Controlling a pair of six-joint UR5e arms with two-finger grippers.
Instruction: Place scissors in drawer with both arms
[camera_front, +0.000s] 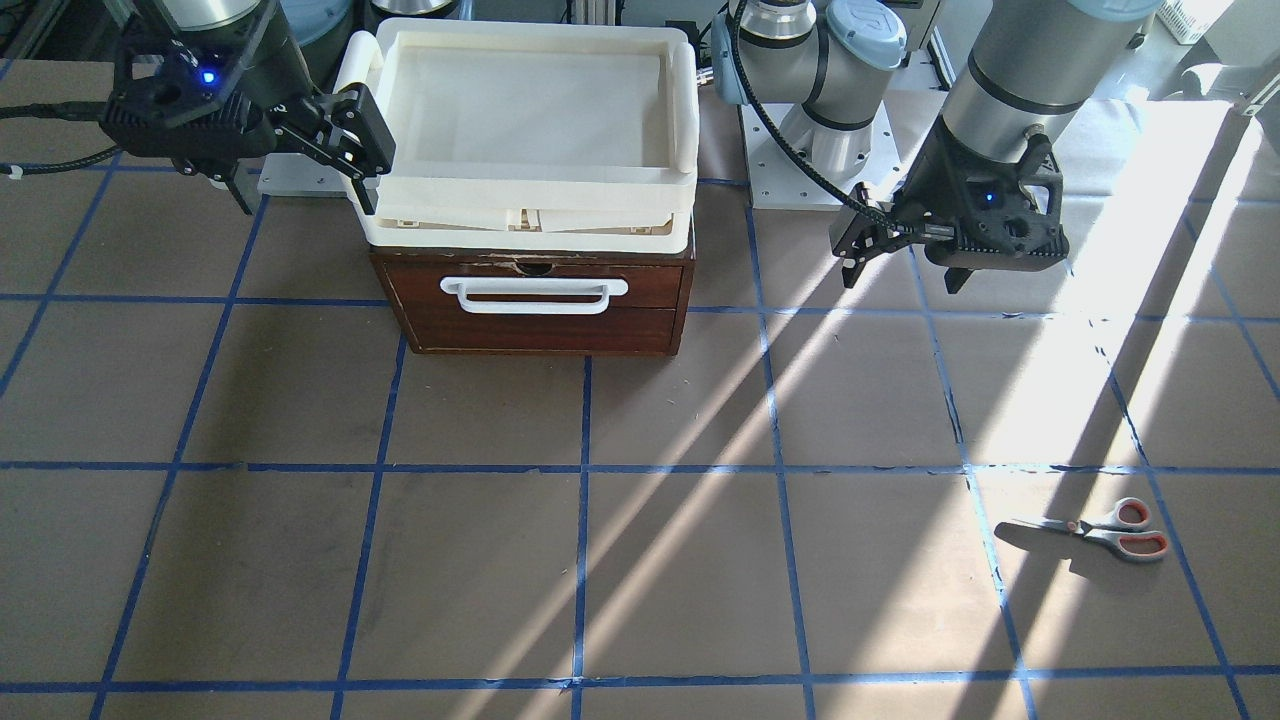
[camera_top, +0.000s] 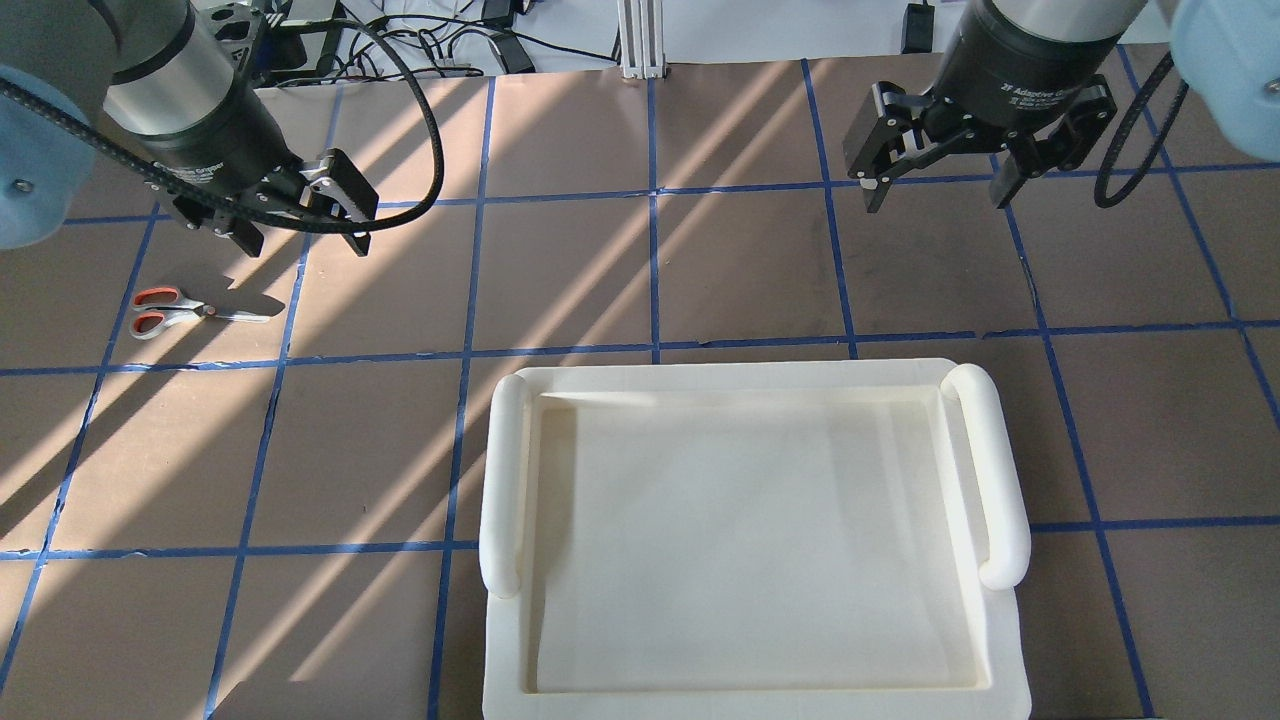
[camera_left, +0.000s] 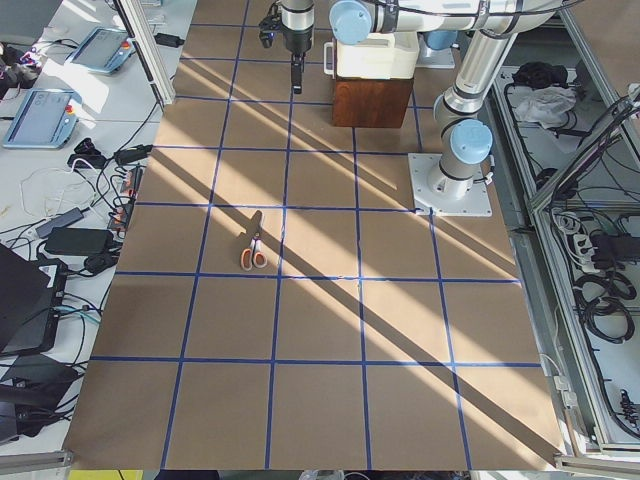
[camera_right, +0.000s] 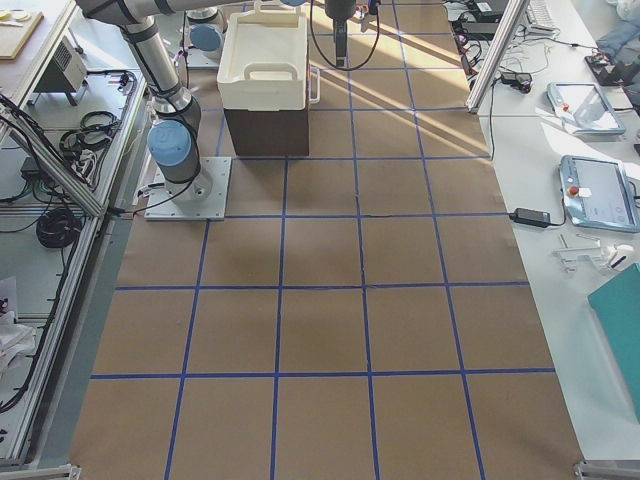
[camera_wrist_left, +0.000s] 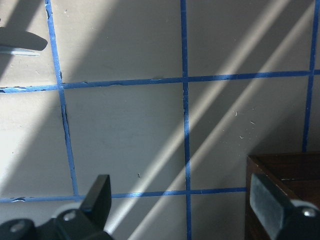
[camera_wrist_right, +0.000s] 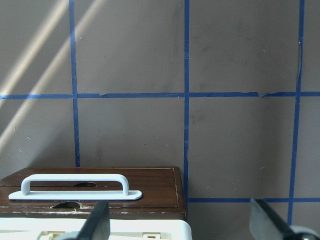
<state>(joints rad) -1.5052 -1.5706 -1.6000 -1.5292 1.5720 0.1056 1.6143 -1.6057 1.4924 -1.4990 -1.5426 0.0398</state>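
The scissors (camera_front: 1100, 530) lie flat on the brown table, blades shut, also seen in the overhead view (camera_top: 175, 310) and the exterior left view (camera_left: 253, 245). The drawer (camera_front: 660, 283) is shut in the dark wooden cabinet, its white bar handle (camera_front: 535, 295) facing the front. It also shows in the right wrist view (camera_wrist_right: 150, 185). My left gripper (camera_top: 300, 228) is open and empty, hovering above the table just beyond the scissors. My right gripper (camera_top: 938, 188) is open and empty, high in front of the cabinet, at the tray's corner (camera_front: 300, 175).
A cream-white plastic tray (camera_front: 685, 120) sits on top of the cabinet and fills the near middle of the overhead view (camera_top: 505, 470). A handleless lower panel (camera_front: 540, 328) is below the drawer. Blue tape lines grid the table. The cabinet's corner (camera_wrist_left: 285, 175) shows in the left wrist view.
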